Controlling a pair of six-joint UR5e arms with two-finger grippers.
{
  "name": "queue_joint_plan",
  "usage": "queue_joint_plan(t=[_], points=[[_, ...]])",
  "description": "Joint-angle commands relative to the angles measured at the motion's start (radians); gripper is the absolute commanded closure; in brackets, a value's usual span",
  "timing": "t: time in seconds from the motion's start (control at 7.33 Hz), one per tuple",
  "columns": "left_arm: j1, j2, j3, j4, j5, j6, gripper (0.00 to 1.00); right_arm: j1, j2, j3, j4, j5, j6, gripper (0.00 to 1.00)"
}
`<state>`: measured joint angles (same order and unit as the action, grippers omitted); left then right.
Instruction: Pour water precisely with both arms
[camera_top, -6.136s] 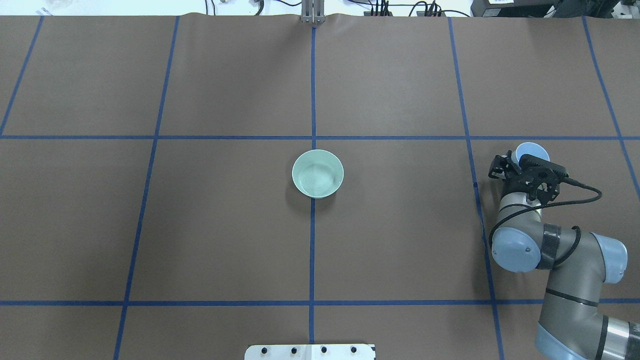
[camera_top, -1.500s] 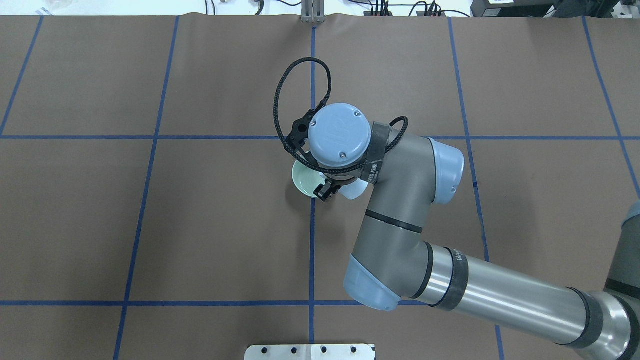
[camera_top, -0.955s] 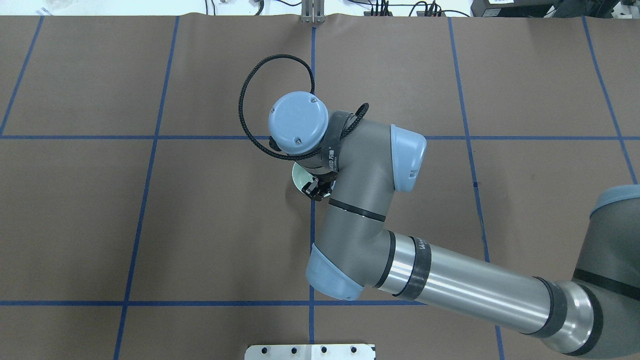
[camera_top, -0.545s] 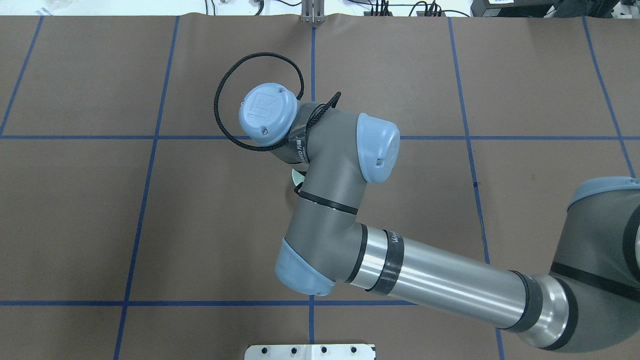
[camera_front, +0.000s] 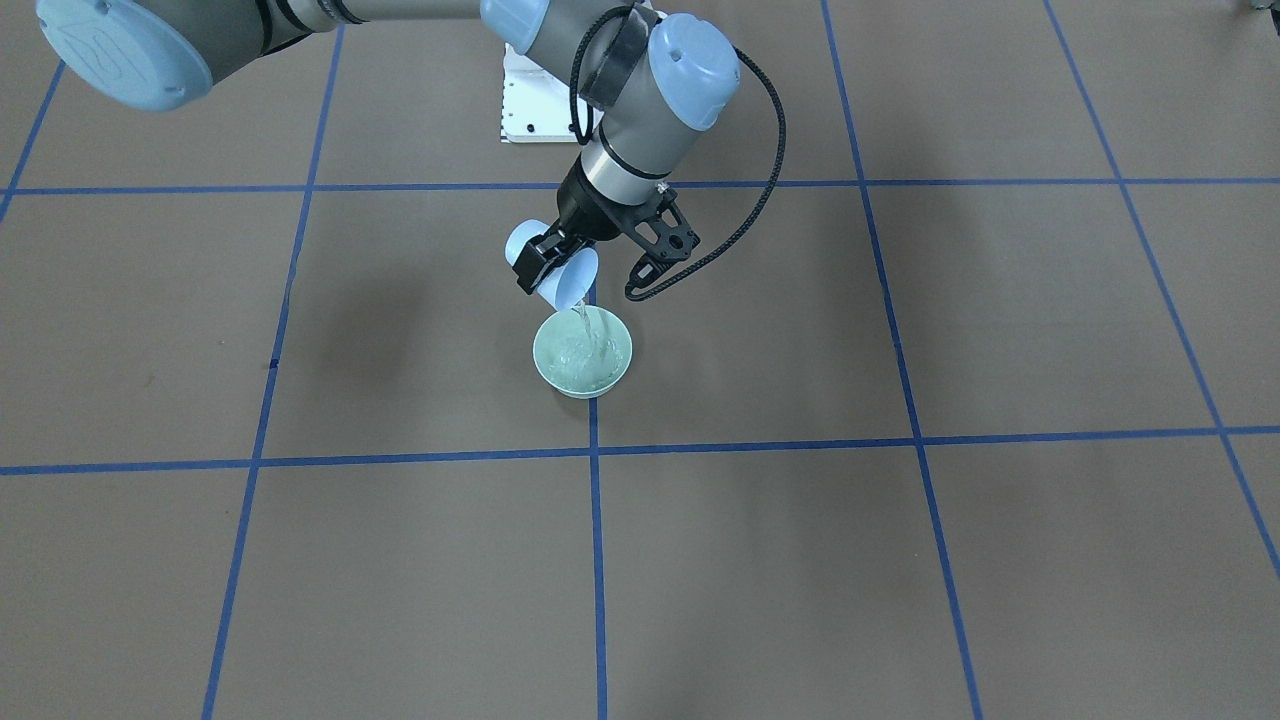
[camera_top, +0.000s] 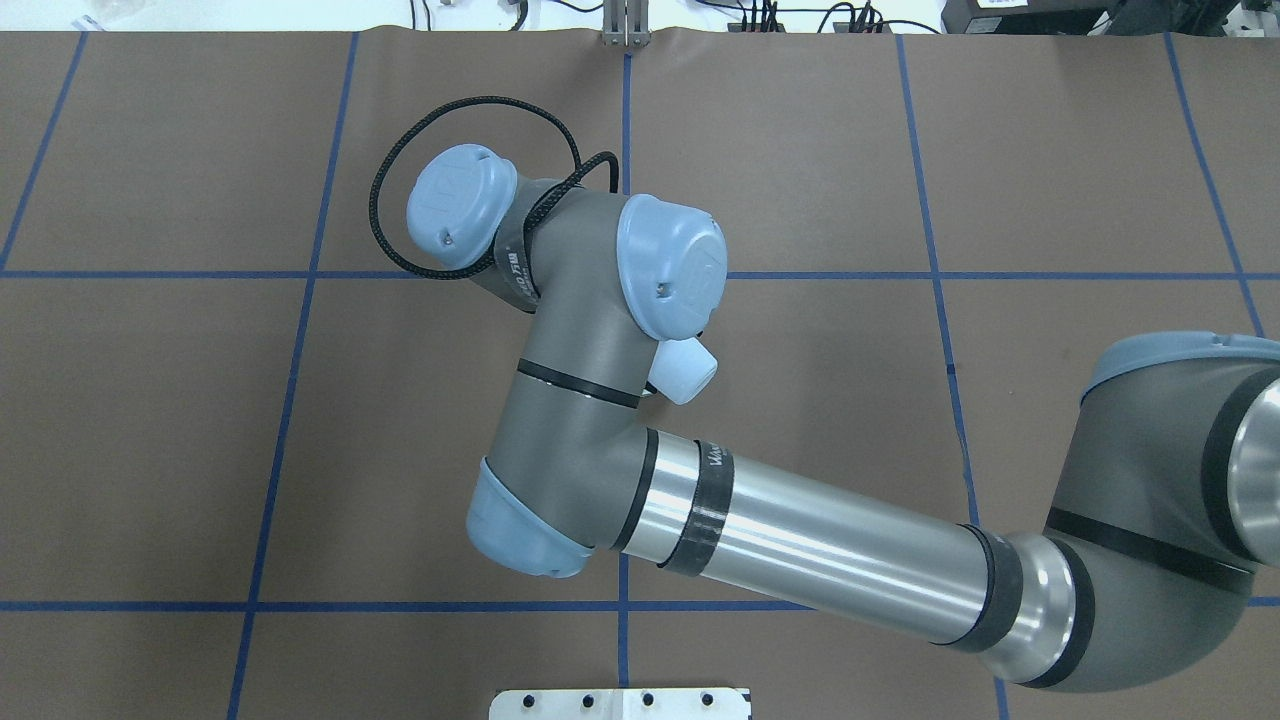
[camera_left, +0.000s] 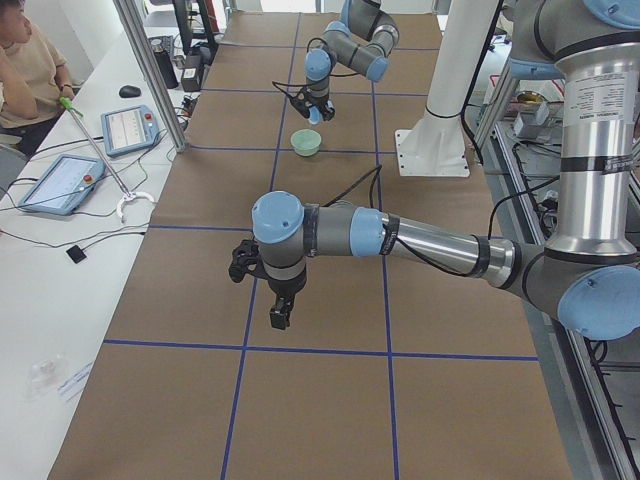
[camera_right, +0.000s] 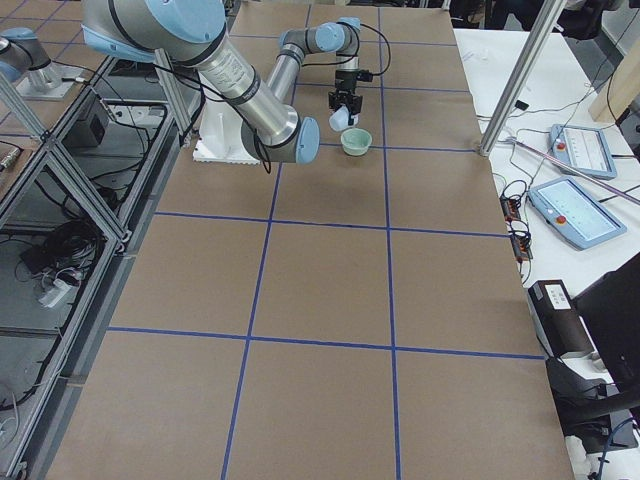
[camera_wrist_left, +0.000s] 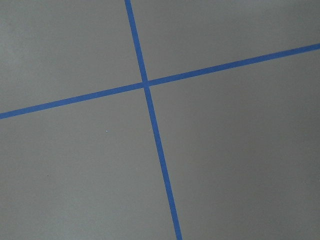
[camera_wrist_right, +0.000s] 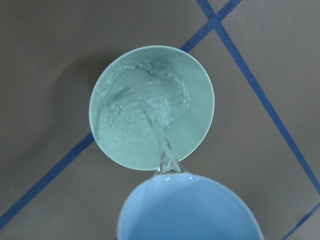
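The fingers of your right gripper (camera_front: 552, 262) are clamped on a light blue cup (camera_front: 572, 284), tipped mouth-down just above the mint-green bowl (camera_front: 546, 366). The water (camera_wrist_right: 161, 134) runs in a thin clear stream off the cup's rim and ripples inside the bowl, which sits on a blue tape line (camera_front: 596, 560) of the brown table (camera_front: 900, 580). Your right arm (camera_top: 800, 540) reaches across to it. Your left gripper (camera_left: 281, 314) hangs over the table, well apart from the bowl. You cannot tell whether its fingers are open or closed.
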<state>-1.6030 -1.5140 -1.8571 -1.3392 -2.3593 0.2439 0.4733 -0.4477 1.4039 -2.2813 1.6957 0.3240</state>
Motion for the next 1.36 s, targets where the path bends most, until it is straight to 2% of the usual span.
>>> queue_joint_plan(t=[0.0,0.14,0.27,0.68,0.95,1.23], points=[[0.0,0.0,-0.001,0.0,0.0,0.0,0.0,-0.002,0.087,-0.103,-0.052,-0.004,-0.002,1.0],[0.0,0.0,-0.002,0.0,-0.001,0.0,0.0,-0.002,0.124,-0.161,-0.073,-0.005,-0.002,1.0],[0.0,0.0,-0.004,0.0,-0.001,0.0,0.0,-0.002,0.135,-0.18,-0.085,-0.013,-0.003,1.0],[0.0,-0.002,-0.007,0.0,-0.001,0.0,0.0,0.001,0.13,-0.165,-0.095,-0.024,-0.019,1.0],[0.0,-0.006,-0.007,0.0,-0.001,0.0,0.0,0.011,0.121,-0.088,-0.078,-0.024,-0.025,1.0],[0.0,-0.008,-0.011,-0.003,-0.003,0.002,0.0,0.072,0.042,0.06,0.053,0.008,-0.008,1.0]])
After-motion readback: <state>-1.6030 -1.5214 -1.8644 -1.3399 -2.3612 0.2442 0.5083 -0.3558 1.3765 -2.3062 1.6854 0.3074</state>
